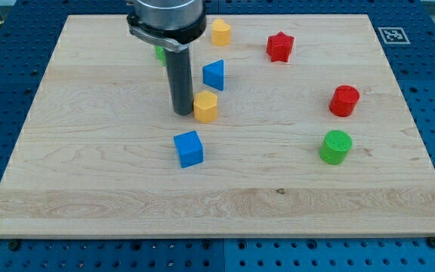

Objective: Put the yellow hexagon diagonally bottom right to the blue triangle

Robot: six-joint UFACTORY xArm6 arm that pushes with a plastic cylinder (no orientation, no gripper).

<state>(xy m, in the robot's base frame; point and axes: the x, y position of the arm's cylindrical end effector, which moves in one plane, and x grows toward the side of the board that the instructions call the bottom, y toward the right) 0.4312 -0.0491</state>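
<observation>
Yellow hexagon [205, 106] touching my tip [182, 112], prob. just below blue triangle [214, 75]; no hand.

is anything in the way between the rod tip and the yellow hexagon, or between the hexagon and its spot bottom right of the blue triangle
Nothing visible. My tip sits right against the yellow hexagon on the view's left side. The board to the lower right of the blue triangle holds no block.

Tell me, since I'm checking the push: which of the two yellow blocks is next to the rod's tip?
The yellow hexagon, just right of my tip and below the blue triangle. The other yellow block sits far off near the view's top.
</observation>
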